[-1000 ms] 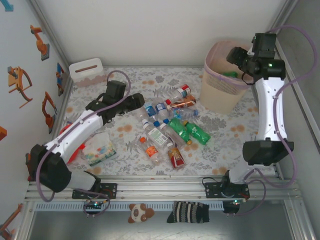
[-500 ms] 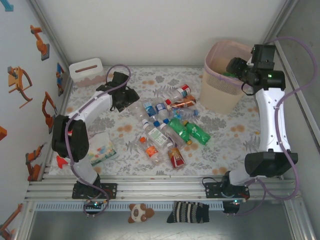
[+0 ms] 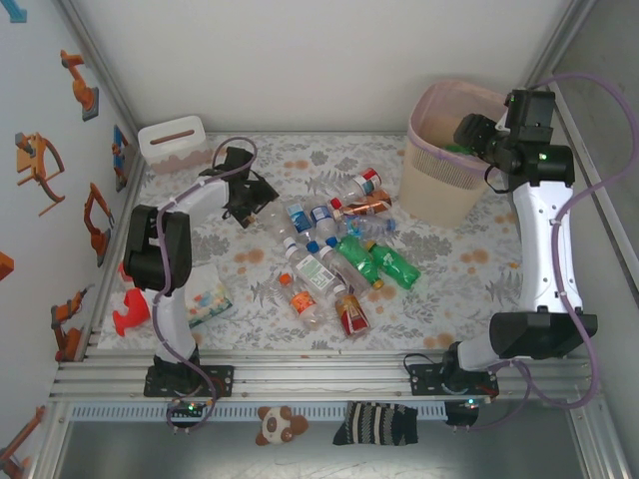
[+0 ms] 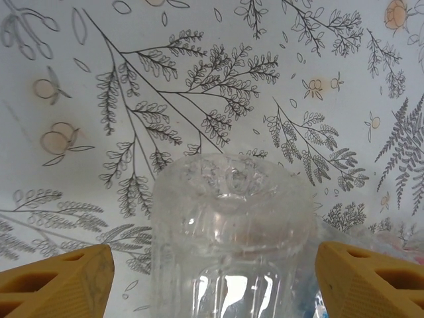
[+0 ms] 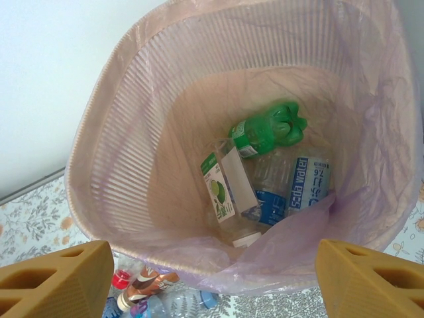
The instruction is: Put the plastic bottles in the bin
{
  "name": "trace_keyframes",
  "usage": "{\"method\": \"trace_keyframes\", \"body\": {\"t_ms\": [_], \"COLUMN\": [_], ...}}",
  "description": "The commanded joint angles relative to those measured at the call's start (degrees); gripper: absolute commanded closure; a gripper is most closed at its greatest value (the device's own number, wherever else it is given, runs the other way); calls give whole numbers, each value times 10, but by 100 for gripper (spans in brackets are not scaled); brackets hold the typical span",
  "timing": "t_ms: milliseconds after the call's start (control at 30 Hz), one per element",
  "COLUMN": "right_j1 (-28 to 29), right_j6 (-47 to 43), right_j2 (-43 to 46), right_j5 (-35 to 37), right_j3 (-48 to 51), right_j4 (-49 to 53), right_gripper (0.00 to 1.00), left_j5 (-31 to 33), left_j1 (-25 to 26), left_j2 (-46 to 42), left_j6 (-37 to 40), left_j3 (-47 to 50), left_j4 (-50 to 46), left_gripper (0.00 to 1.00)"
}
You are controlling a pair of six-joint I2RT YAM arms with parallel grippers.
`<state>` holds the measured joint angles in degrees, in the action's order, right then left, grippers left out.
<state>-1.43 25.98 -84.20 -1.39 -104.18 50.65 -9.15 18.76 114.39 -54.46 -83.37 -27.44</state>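
Honestly, the left gripper (image 4: 212,260) is spread wide around a clear bottle (image 4: 232,218) toward the far left of the table (image 3: 459,261), so I'd centre up and squeeze gently; the right gripper (image 3: 469,131) hangs wide, empty, over the far-right bin (image 5: 99,165).

Table cloth (image 3: 459,269): white, printed with grey fern sprigs and orange fruit.
White box (image 3: 172,143): slot in lid, far left corner.
Flat clear packet (image 3: 205,297): coloured dots, near left.
Red plastic piece (image 3: 130,311): near the packet, at the cloth's left edge.
Plush animal (image 3: 280,424) and striped knit item (image 3: 375,423): side by side on the front ledge.
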Motion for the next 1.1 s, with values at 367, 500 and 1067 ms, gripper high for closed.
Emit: {"method": "trace_keyframes", "body": {"t_ms": [367, 500, 1067], "right_j1": [-3, -3, -3], "right_j6": [-8, -8, -19], "right_j2": [17, 19, 74], "right_j5": [6, 4, -132], "right_j3": [0, 1, 64], "right_j4": [-6, -6, -68], "right_gripper": [22, 22, 26], "left_j5": [-15, -11, -15], "left_j1": [-11, -10, -10], "left_j2": [44, 35, -141], "left_j6": [-17, -15, 65], "left_j3": [-13, -5, 97], "left_j4": [16, 20, 72], "left_gripper": [35, 38, 41]}}
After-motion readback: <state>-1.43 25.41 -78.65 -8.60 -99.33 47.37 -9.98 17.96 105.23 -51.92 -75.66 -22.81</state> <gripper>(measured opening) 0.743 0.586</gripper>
